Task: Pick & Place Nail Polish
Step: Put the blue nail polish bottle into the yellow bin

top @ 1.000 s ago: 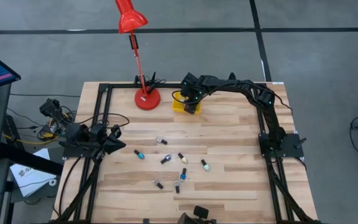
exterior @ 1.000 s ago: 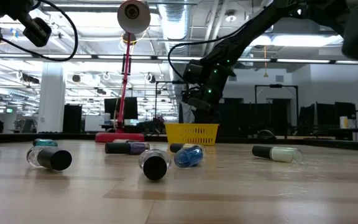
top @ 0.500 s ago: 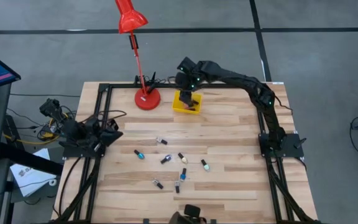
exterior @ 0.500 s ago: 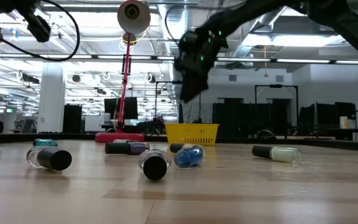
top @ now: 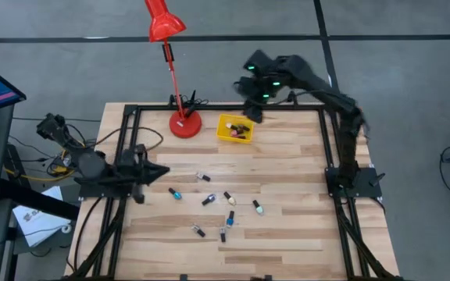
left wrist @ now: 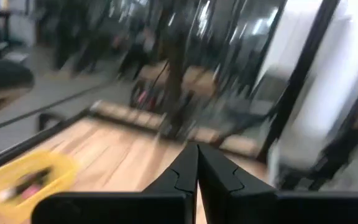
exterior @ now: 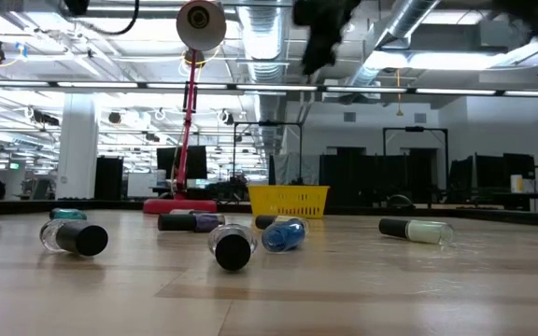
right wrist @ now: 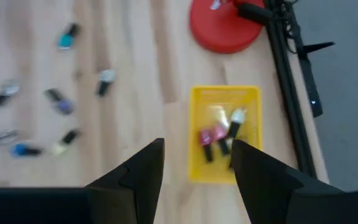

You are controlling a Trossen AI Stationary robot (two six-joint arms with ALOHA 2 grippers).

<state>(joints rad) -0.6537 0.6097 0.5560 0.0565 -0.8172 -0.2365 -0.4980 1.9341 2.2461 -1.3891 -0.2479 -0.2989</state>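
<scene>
Several tiny nail polish bottles lie on their sides on the wooden table, among them a teal one (top: pixel 176 193), a pale one (top: pixel 257 207) and a blue one (exterior: pixel 283 233). A few more bottles (right wrist: pixel 219 135) lie inside the small yellow bin (top: pixel 235 129) at the far middle. My right gripper (right wrist: pixel 197 158) is open and empty, high above the bin's far right side (top: pixel 254 112). My left gripper (left wrist: pixel 197 152) is shut and empty at the table's left edge (top: pixel 158 172), pointing right.
A red desk lamp stands with its round base (top: pixel 184 123) just left of the bin, its stem leaning to the far side. Black frame rails (top: pixel 127 148) run along the table's left, right and far edges. Bare wood lies between the loose bottles and the bin.
My right gripper has risen from just over the yellow bin, high above the table, and drifted toward the far right. My left gripper has shifted a little toward the table's right. The loose bottles have stayed where they were.
</scene>
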